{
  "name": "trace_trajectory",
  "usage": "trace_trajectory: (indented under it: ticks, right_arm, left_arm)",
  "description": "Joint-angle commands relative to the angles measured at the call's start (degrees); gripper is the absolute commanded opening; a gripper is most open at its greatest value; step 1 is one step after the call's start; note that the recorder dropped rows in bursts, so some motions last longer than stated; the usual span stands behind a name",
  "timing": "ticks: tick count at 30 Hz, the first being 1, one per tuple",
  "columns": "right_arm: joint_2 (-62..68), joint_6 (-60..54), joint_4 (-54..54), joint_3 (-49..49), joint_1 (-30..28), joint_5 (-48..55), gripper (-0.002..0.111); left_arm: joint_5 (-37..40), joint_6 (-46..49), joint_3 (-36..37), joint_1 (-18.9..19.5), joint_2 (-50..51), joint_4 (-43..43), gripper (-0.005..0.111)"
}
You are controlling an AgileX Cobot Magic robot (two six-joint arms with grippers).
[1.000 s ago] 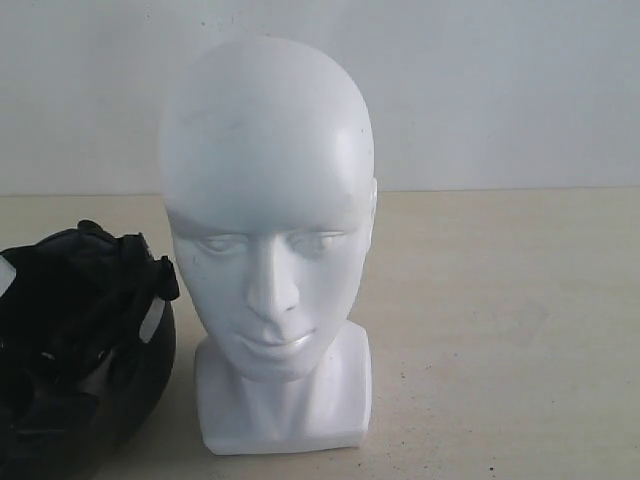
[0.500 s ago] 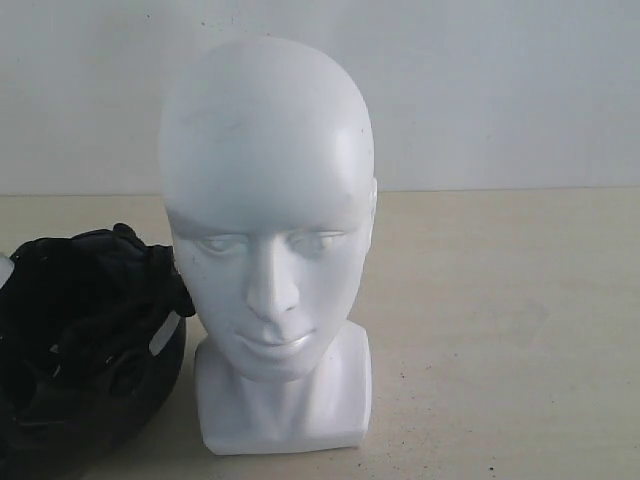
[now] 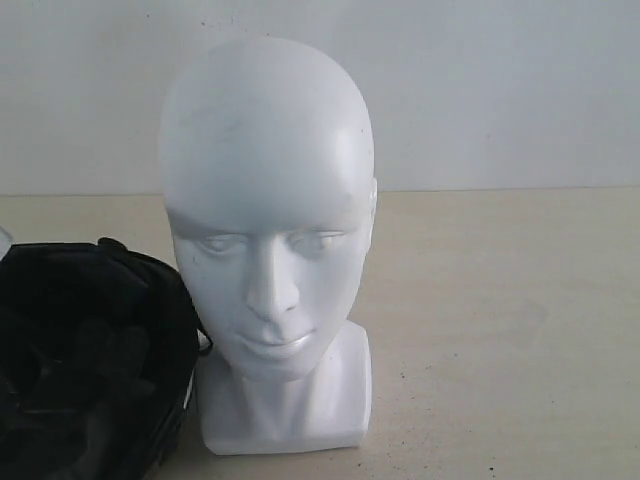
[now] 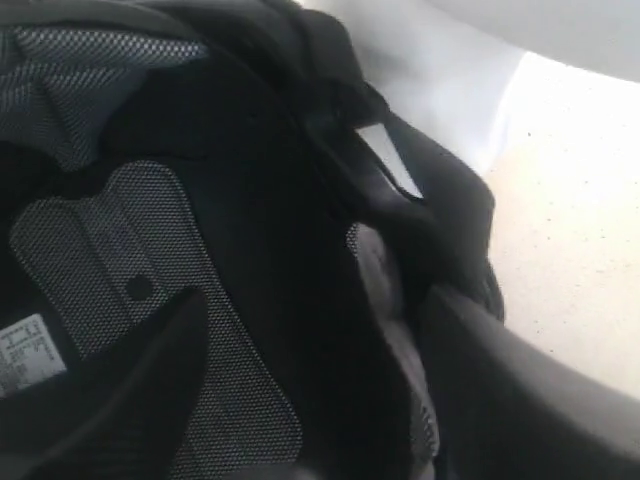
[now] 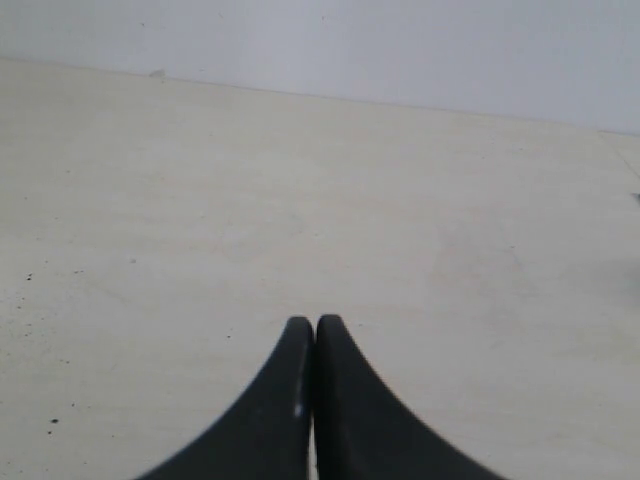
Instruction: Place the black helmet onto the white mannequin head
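Note:
The white mannequin head (image 3: 268, 200) stands upright at mid-table, face toward the exterior camera. The black helmet (image 3: 90, 360) sits low at the left, its open side showing dark padding and straps, its rim against the head's jaw and neck base. The left wrist view looks into the helmet's mesh lining (image 4: 150, 260). There my left gripper (image 4: 312, 300) straddles the helmet's rim, one finger (image 4: 130, 400) inside and the other (image 4: 520, 390) outside, shut on it. My right gripper (image 5: 315, 322) is shut with nothing in it, over bare table. Neither gripper shows in the exterior view.
The beige tabletop (image 3: 500, 320) stretches to the right of the head, with a white wall (image 3: 500, 90) behind. In the left wrist view a white part of the mannequin (image 4: 440, 90) lies just beyond the helmet.
The helmet has moved right and turned, its rim ending up against the mannequin's neck. The mannequin head has not moved.

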Motion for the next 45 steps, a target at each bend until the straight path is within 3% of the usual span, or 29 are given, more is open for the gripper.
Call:
trace_trajectory:
  ticks: [1, 6, 14, 21, 31, 38, 45]
  right_arm:
    - [-0.28, 0.0, -0.26, -0.02, -0.21, -0.6, 0.0]
    - [-0.28, 0.0, -0.26, -0.02, -0.21, -0.62, 0.0]
    - [-0.28, 0.0, -0.26, -0.02, -0.21, -0.62, 0.0]
    - [-0.28, 0.0, -0.26, -0.02, -0.21, -0.62, 0.0]
    - [-0.28, 0.0, -0.26, -0.02, -0.21, -0.62, 0.0]
    - [-0.28, 0.0, -0.26, -0.02, -0.21, -0.62, 0.0]
    - [-0.28, 0.0, -0.26, -0.02, -0.21, -0.62, 0.0]
  left_arm:
    - [1.69, -0.09, -0.47, -0.13, -0.56, -1.4, 0.068]
    - [7.06, -0.09, -0.47, -0.13, -0.56, -5.41, 0.068]
    - [9.47, -0.09, -0.47, -0.13, -0.56, -12.82, 0.069]
    - [13.25, -0.2, -0.6, -0.13, -0.56, -13.59, 0.069]
    - [8.69, -2.07, -0.85, -0.13, -0.18, -14.31, 0.069]
    - [10.02, 1.64, -0.85, -0.13, 2.28, -21.29, 0.069]
    - [9.55, 1.81, -0.85, -0.13, 3.99, -22.59, 0.069]
